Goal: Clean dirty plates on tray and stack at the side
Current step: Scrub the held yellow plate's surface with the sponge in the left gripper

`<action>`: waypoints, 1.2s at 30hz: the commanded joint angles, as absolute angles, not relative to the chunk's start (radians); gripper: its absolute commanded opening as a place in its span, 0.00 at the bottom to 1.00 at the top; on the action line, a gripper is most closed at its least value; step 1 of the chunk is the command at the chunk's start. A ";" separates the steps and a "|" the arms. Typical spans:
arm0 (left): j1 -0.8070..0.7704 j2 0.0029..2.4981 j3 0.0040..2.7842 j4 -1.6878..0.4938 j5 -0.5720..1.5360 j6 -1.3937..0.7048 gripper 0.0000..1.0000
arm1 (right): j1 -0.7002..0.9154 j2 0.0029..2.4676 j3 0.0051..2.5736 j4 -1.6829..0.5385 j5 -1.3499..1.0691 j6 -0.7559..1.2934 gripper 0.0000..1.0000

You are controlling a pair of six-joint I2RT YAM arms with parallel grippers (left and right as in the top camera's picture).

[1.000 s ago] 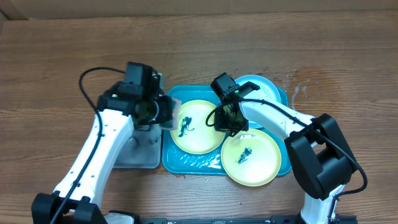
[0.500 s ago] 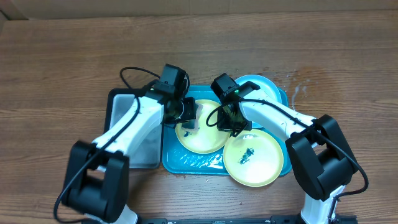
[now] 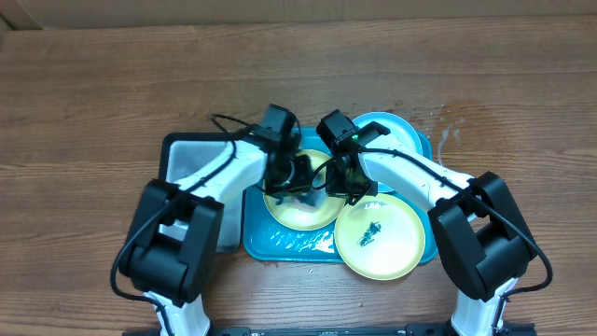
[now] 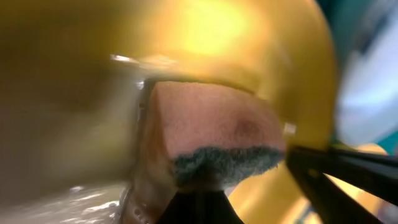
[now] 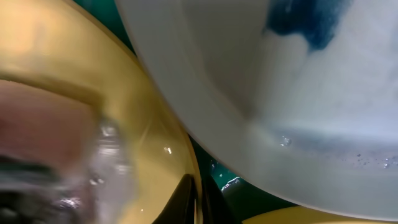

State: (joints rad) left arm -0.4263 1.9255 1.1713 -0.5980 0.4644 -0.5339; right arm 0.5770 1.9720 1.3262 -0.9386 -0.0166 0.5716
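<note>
The large teal-blue rectangular plastic tray lies on the brown wooden worktop. A smaller black-rimmed grey metal tray sits just beside it on the left.

All 3 plates are at the teal tray. A round yellow-green plastic plate with a pale centre lies in the middle. A second yellow-green plate with a dark smudge sits at the near right corner, overlapping the first and hanging over the tray's edge. A light blue round plate sits at the far right corner, partly under the right arm.

The left pincer is clamped on a pinkish sponge with a dark green scouring face. The sponge presses against the wet yellow surface of the middle plate.

The right pincer is at that plate's right rim. In the right wrist view its 2 dark fingers are closed together on the yellow edge. Above them in that view lies a pale plate surface with a blue smudge; which plate it is cannot be told.
</note>
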 commanded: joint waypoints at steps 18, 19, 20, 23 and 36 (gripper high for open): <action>-0.312 1.962 1.161 -0.810 0.038 -0.580 0.04 | 0.575 1.960 1.330 -0.952 0.021 0.568 0.04; -0.309 1.962 1.162 -0.810 0.010 -0.589 0.04 | 0.575 1.960 1.330 -0.952 0.021 0.568 0.04; -0.308 1.962 1.163 -0.810 -0.020 -0.609 0.04 | 0.575 1.960 1.330 -0.952 0.021 0.568 0.04; -0.316 1.962 1.165 -0.794 -0.040 -0.640 0.04 | 0.575 1.960 1.330 -0.952 0.021 0.568 0.04; -0.422 1.963 1.168 -0.504 0.580 -0.679 0.04 | 0.575 1.960 1.330 -0.949 0.021 0.568 0.04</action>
State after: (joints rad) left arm -0.3672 1.9408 1.1767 -0.5266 0.4438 -0.6235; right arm 0.5644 1.9701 1.3262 -0.9447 0.0071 0.5808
